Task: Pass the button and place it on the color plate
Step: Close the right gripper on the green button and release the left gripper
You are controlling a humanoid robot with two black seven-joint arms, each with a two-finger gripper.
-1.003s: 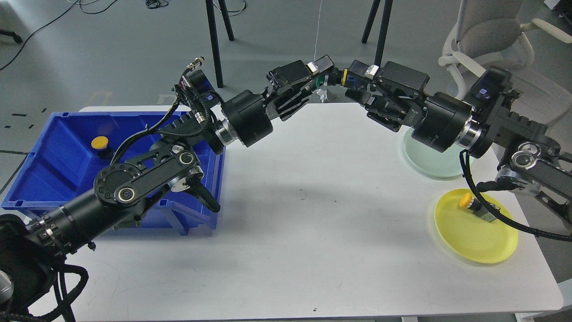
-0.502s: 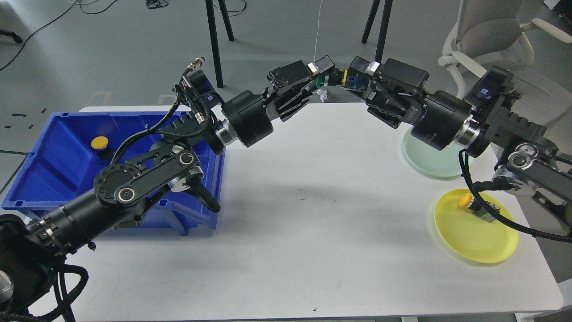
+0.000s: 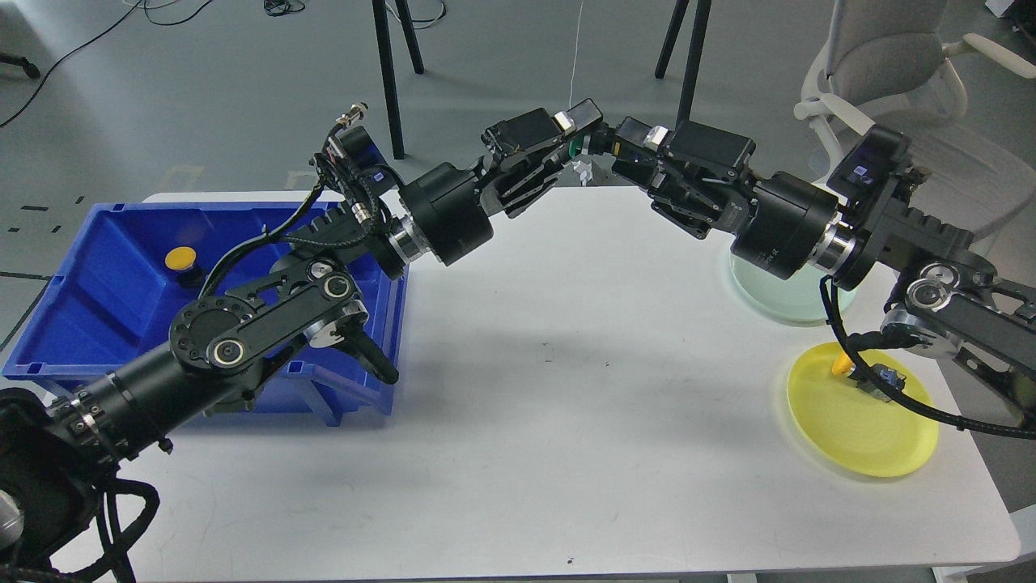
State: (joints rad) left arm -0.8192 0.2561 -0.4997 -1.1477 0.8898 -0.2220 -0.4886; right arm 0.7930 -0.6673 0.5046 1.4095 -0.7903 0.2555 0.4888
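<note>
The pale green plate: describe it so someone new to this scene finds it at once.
Start at the white table and go to its far right edge. The pale green plate lies there, partly hidden under the right arm. Its nearer neighbour, the yellow plate, carries a yellow button; no button shows on the visible part of the green one.

A bin [image 3: 97, 300] sits left on the worktop [image 3: 566, 421], a button [image 3: 180, 259] inside. Two plates [image 3: 866, 429] lie right.

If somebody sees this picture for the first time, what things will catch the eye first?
First, the left gripper and right gripper meeting above the table's far edge, a green button between them. Then the blue bin at left, holding a yellow button, and the yellow plate at right.
</note>
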